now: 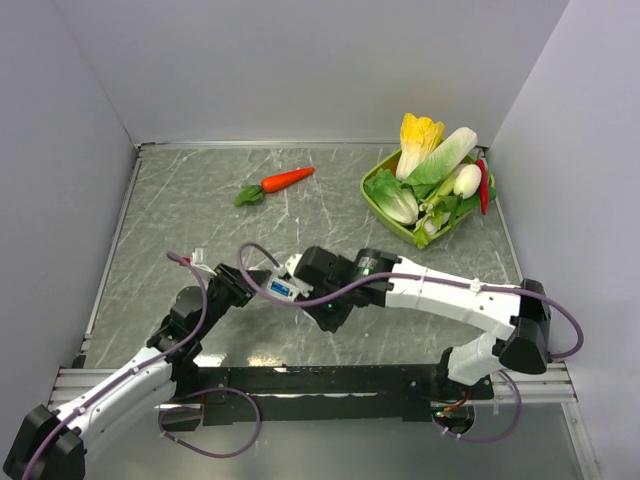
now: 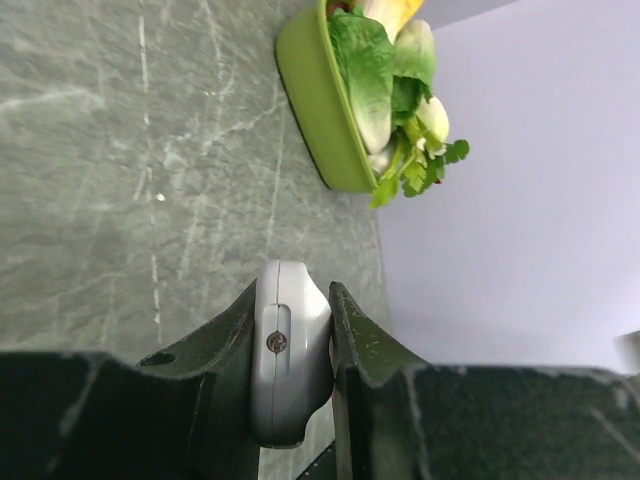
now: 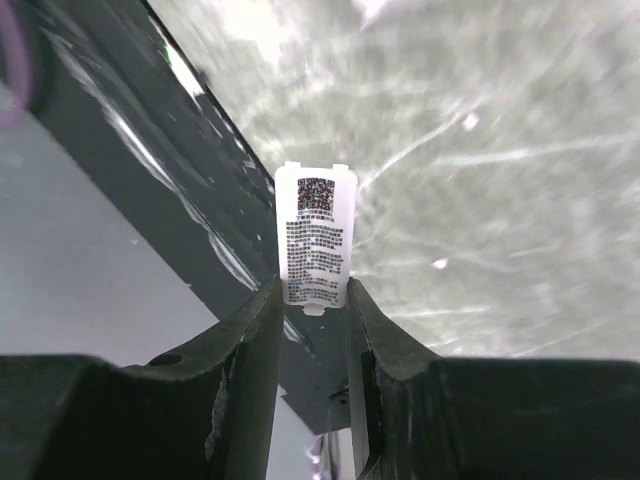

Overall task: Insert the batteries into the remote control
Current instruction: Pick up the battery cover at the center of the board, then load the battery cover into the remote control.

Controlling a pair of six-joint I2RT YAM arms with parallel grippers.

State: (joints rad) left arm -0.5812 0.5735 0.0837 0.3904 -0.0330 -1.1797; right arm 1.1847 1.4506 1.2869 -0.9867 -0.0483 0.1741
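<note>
My left gripper [image 1: 248, 287] is shut on the white-grey remote control [image 1: 279, 290] and holds it above the table near the front middle. In the left wrist view the remote [image 2: 290, 350] is seen end-on, clamped between both fingers of that gripper [image 2: 293, 290]. A patch of bright blue [image 1: 279, 292] shows on the remote's upper face, which looks like the batteries. My right gripper [image 1: 303, 272] is right beside the remote. It [image 3: 312, 285] is shut on the lower edge of a thin white cover plate [image 3: 315, 235] with a printed label.
An orange carrot [image 1: 285, 180] lies at the back middle. A green tray [image 1: 378, 205] of leafy vegetables stands at the back right and also shows in the left wrist view [image 2: 320, 100]. The small white piece [image 1: 200, 257] left of the left gripper is that arm's wrist camera. Purple cables loop round both arms.
</note>
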